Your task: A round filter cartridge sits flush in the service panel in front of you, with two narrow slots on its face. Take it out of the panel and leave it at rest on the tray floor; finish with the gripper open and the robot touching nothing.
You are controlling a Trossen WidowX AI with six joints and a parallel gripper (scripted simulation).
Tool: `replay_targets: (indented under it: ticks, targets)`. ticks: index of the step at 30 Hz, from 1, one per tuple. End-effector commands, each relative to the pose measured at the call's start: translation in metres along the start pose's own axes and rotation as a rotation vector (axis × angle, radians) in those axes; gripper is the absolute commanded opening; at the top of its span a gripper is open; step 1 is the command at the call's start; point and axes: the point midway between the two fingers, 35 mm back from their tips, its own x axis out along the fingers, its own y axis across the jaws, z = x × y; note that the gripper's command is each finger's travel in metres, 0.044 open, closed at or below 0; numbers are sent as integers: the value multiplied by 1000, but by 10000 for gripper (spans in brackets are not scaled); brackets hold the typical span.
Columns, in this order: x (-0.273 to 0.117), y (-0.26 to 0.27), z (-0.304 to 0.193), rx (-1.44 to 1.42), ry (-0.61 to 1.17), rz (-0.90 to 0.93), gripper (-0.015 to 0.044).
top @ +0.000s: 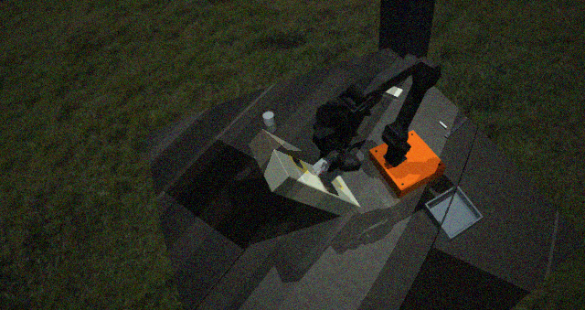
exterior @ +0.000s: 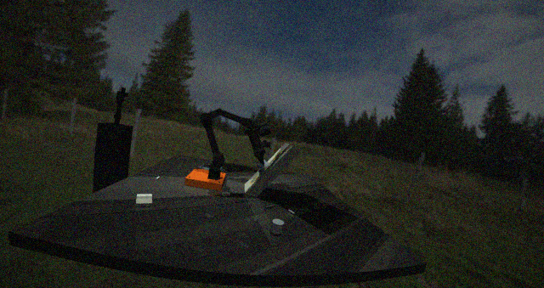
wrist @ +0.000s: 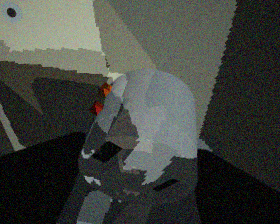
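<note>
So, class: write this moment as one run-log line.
gripper: shut on filter cartridge | cartridge: out of service panel | tray: holds nothing

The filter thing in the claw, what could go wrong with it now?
The claw is shut on the pale filter cartridge right beside the slanted panel, so lifting away could bump the cartridge against it and loosen the grip. The tray sits past the orange base, so the cartridge might slip out on the way there. The pictures are dark, so how firm the grip is stays unclear.
</note>
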Motion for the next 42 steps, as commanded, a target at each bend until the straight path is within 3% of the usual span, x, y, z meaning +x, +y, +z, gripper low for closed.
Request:
replay_targets:
  ticks: [1,7,24,42]
  targets:
    - [-8,0,16,1,-22,1,0]
    - [-16,0,20,1,-22,1,0]
    - [-99,-1,21,1,-19,1,0]
    - [-88,53,24,6,-7,6,0]
